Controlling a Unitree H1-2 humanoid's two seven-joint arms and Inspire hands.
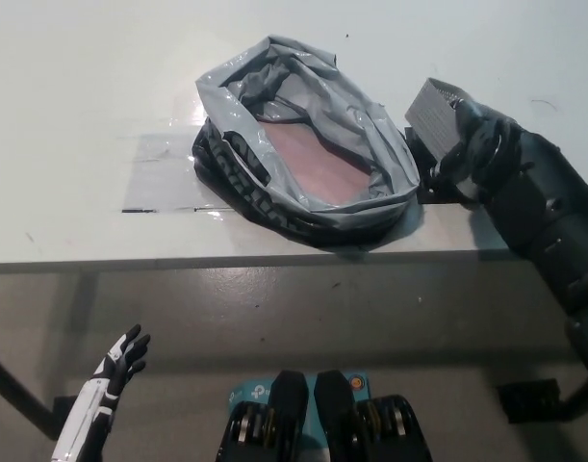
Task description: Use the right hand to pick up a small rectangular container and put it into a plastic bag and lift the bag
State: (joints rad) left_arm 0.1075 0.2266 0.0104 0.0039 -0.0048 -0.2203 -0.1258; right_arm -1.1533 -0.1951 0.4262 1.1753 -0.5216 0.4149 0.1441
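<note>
Container [434,113], tilted, grasped by right hand [478,144] near bench [82,115] front-right edge, beside open bag [303,154]; left hand [120,361] released below bench.

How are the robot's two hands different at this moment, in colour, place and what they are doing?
The right robot hand is black; the left robot hand is white. The right one is at table height, closed on the small container, which is tilted; the left one hangs below the table edge, open, holding nothing.
</note>
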